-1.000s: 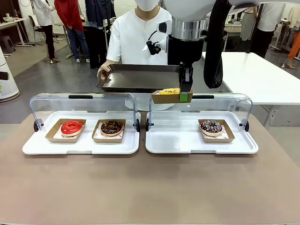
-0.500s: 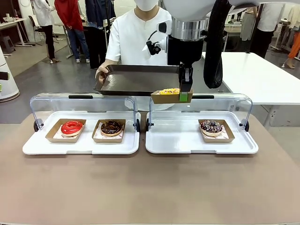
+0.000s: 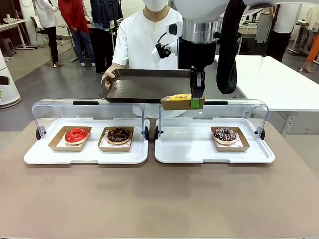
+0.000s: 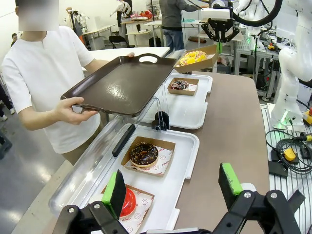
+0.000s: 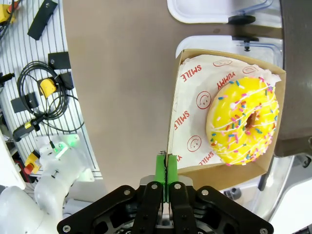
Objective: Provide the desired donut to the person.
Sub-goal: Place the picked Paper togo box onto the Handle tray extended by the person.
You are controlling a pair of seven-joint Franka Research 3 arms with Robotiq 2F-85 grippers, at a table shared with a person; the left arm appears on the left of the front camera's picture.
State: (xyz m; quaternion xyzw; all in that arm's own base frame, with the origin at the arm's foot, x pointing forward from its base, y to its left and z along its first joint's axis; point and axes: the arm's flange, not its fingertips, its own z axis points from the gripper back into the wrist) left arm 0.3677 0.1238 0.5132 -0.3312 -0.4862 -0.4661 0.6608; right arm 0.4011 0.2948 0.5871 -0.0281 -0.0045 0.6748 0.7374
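Note:
A yellow sprinkled donut (image 3: 180, 96) (image 5: 243, 121) lies in a brown paper box (image 3: 175, 104) (image 5: 195, 161) that hangs in the air above the right white tray (image 3: 189, 155). My right gripper (image 3: 196, 103) (image 5: 165, 168) is shut on the box's rim. The person (image 3: 144, 37) in a white shirt stands across the table and holds a dark serving tray (image 3: 144, 87) (image 4: 124, 83) level, its near edge right beside the held box. My left gripper (image 4: 173, 187) is open off to the left of the left white tray (image 4: 180, 161), with nothing between its fingers.
The left white tray (image 3: 89, 155) holds a red donut (image 3: 76, 135) and a chocolate donut (image 3: 118, 135), each in a box. A chocolate sprinkled donut (image 3: 225, 135) sits in the right tray. Both clear lids (image 3: 87, 112) stand open behind the trays. The near table is bare.
The person's dark tray shifted slightly to the left and toward the held box. My right gripper and the yellow donut's box have barely moved.

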